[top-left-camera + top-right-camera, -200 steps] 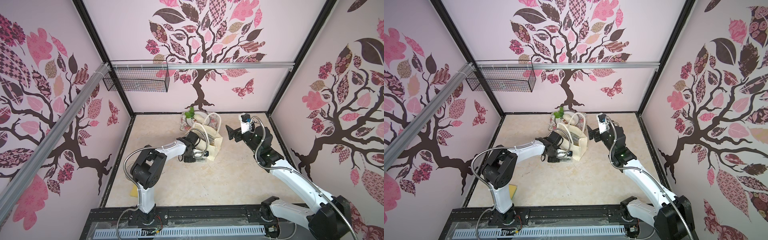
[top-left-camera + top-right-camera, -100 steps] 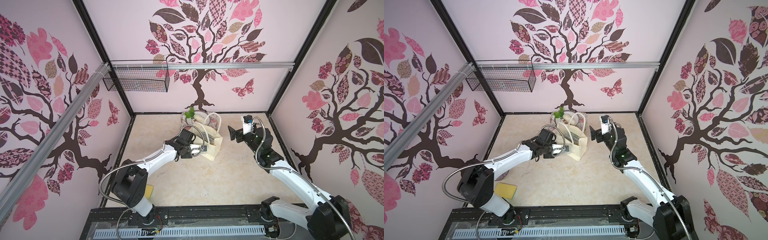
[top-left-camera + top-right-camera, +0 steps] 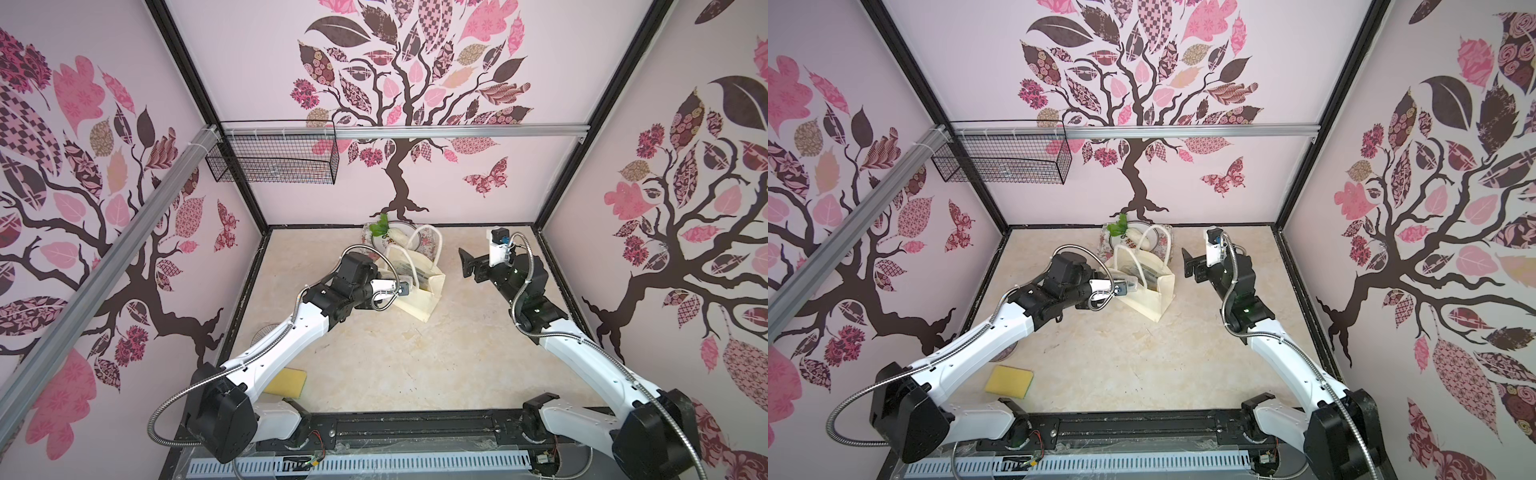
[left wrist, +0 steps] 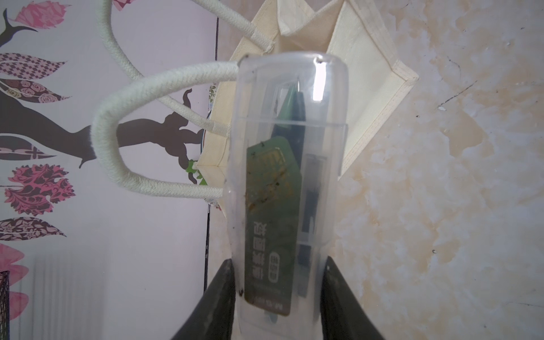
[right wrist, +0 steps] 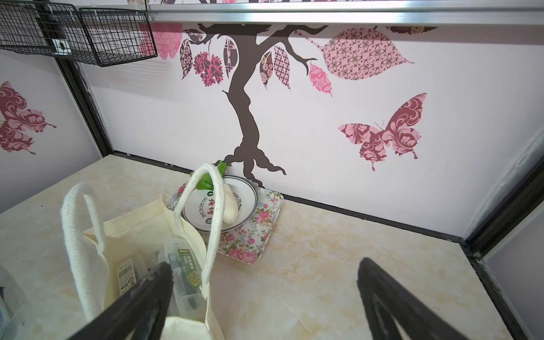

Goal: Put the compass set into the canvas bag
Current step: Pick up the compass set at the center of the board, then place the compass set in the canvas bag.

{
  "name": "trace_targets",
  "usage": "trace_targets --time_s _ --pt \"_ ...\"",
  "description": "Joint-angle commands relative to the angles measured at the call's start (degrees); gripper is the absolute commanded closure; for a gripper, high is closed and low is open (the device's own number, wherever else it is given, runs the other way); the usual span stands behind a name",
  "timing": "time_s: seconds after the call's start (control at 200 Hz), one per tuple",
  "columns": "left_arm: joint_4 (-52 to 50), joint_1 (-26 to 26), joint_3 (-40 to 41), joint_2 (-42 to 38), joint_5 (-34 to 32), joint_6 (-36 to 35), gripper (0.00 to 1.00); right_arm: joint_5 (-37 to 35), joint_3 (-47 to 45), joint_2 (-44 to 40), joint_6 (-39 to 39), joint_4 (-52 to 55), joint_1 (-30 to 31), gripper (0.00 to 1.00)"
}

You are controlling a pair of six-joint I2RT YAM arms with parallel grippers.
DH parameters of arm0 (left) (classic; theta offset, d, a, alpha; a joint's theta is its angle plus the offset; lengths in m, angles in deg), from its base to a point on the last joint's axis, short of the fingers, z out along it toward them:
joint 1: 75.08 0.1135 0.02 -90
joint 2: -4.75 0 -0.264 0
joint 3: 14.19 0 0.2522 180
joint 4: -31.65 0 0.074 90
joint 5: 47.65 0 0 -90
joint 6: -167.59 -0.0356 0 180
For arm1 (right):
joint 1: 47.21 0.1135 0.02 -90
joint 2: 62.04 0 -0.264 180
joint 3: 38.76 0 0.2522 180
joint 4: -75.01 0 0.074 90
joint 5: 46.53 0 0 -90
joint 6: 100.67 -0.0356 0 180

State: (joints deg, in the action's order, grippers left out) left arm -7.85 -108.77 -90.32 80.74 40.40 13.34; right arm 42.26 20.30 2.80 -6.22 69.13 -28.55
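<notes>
The left arm (image 3: 286, 345) stretches toward 12 o'clock, jaws clamped on the clear compass set (image 4: 282, 182) at the 9 o'clock rim of the canvas bag (image 3: 420, 300). The right arm (image 3: 582, 353) hovers at its 3 o'clock, jaws spread, empty.

Pale pink walls (image 3: 257, 62) with tree decal (image 3: 395, 183) and butterfly (image 3: 486, 178); wire basket (image 3: 274, 162) hung from aluminium rail (image 3: 457, 131), far-left corner; beige marbled table (image 3: 395, 365); black frame posts (image 3: 557, 187).
</notes>
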Motion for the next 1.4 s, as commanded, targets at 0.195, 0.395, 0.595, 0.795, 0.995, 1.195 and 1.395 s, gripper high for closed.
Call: trace_targets --time_s 0.195,0.395,0.595,0.795,0.995,1.195,1.395 --pt "-4.20 0.38 -9.52 1.36 -0.87 -5.38 0.60 1.21 -0.43 1.96 -0.36 -1.81 -0.20 0.00" --pt "-5.89 0.83 -13.92 1.39 1.01 -7.44 0.59 1.06 -0.57 2.46 -0.26 -2.20 -0.46 0.00" --pt "-9.78 1.34 -22.68 4.62 1.33 -10.65 0.60 1.57 -0.69 3.00 -0.27 -2.26 -0.55 0.00" --pt "-13.17 2.54 -32.77 11.13 3.31 -14.23 0.59 1.92 -1.07 3.19 -0.60 -2.42 -0.63 0.00" --pt "-12.86 3.15 -38.94 18.29 3.23 -17.09 0.59 2.18 -1.88 2.49 -0.78 -2.03 -0.64 0.00" --pt "-10.65 4.22 -44.49 25.43 3.61 -18.72 0.59 2.93 -2.50 2.65 -1.06 -1.20 -0.64 0.00" --pt "-11.65 4.63 -48.37 31.99 4.50 -20.64 0.60 2.93 -2.95 3.44 -1.06 -1.09 -0.65 0.00"
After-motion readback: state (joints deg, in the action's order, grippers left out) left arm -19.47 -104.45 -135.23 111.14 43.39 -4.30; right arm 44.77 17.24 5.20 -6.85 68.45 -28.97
